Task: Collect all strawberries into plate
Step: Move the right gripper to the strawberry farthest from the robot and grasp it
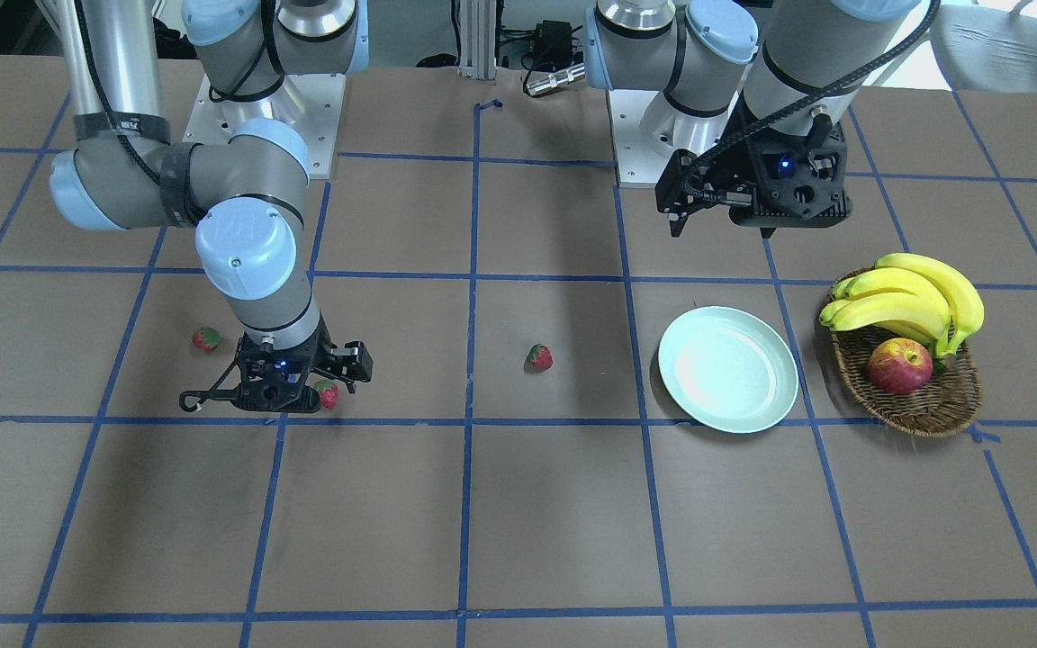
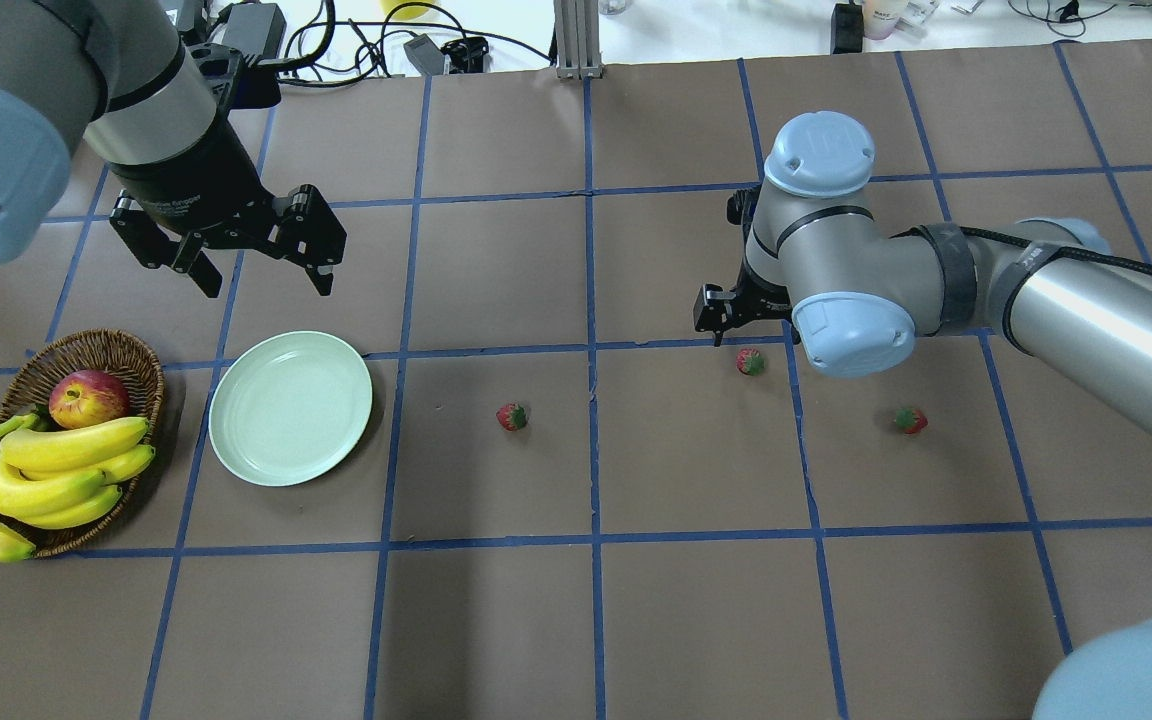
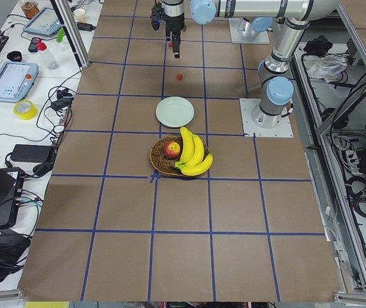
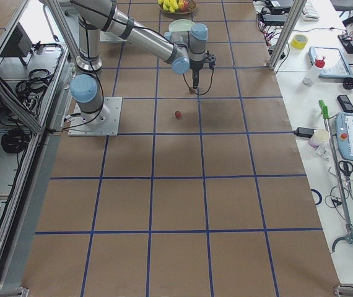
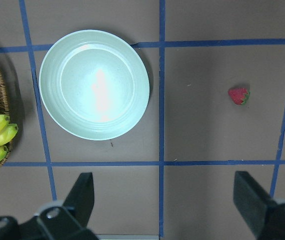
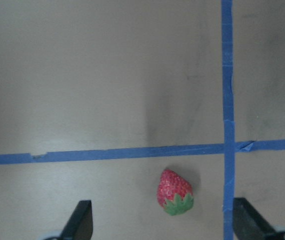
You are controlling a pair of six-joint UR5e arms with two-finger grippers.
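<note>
Right hand (image 1: 280,396): released, low over strawberry (image 6: 175,198); fingers (image 6: 80,222) cut off in wrist view.
Left hand (image 2: 264,278): released, raised near plate (image 5: 95,85).

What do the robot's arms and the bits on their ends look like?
The left arm and right arm are silvery metal tubes with rounded joints capped in pale blue. A black cable runs along each, strapped on the right arm. The left tool and right tool are black, each with two fingers and a small blue light.

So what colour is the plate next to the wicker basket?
The plate is pale mint green, plain with no pattern. It shows best in the left wrist-mounted view.
</note>
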